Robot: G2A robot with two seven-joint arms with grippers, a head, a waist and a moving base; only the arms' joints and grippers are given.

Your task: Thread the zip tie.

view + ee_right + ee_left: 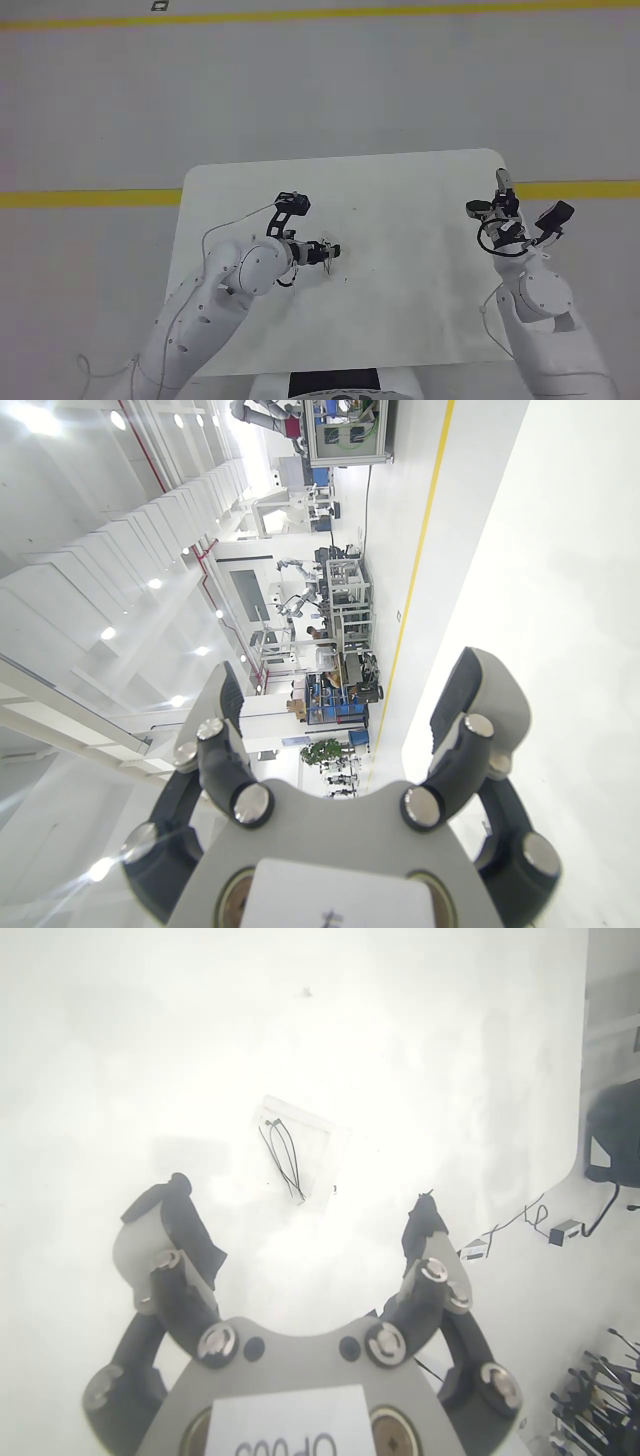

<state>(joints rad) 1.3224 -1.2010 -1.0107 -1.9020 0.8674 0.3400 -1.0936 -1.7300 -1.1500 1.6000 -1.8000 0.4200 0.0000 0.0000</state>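
**A:** Since the zip ties (284,1159) lie flat in a thin black bundle on the white tray (300,1109), strands crossing near one end, could one pinch lift several?

**B:** That's my worry. The left gripper (302,1190) hangs over the table (420,300) near them, fingers wide apart and empty. Closing across the crossing would likely catch more than one strand. Lying so flat, they may also slip from the pads, or the light tray may slide.

**A:** And the right gripper (347,662)?

**B:** Its fingers are also spread, with nothing held. It is out at the table's right edge, facing the room, well apart from the ties. It has a long way to come, and a limp tail could droop and miss the small head slot.
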